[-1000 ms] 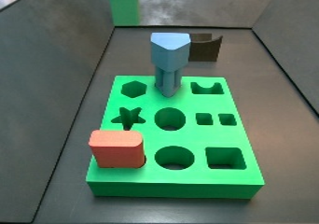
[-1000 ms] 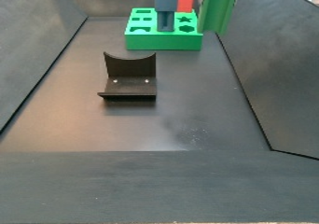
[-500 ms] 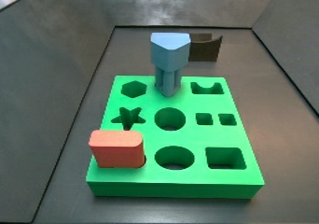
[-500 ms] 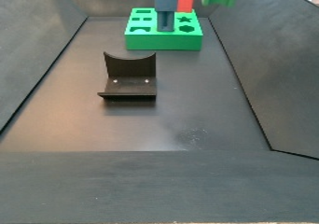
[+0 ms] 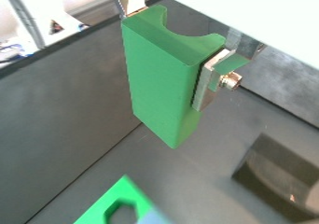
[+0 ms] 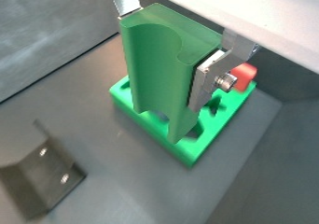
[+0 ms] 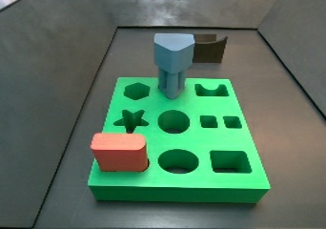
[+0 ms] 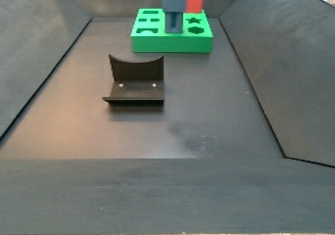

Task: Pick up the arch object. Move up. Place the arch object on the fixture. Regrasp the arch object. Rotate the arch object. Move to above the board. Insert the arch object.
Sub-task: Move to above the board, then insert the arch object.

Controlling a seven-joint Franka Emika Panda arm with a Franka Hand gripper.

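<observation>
Arch object (image 5: pixel 165 74) clamped in hand (image 5: pixel 169 64), held in the air.
Silver fingers (image 5: pixel 214 74) closed on its sides (both wrist views); board (image 6: pixel 187 142) below it; fixture (image 8: pixel 133 80) well apart on the floor; hand absent from side views.

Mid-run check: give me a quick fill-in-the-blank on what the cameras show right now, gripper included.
1. In both wrist views the gripper has its jaws closed on the ____ object.
2. The blue-grey peg stands upright in the green ____.
3. The fixture on the floor holds ____ piece.
4. The rounded block at one corner of the board is coloured ____.

Missing words: arch; board; no; red
</observation>
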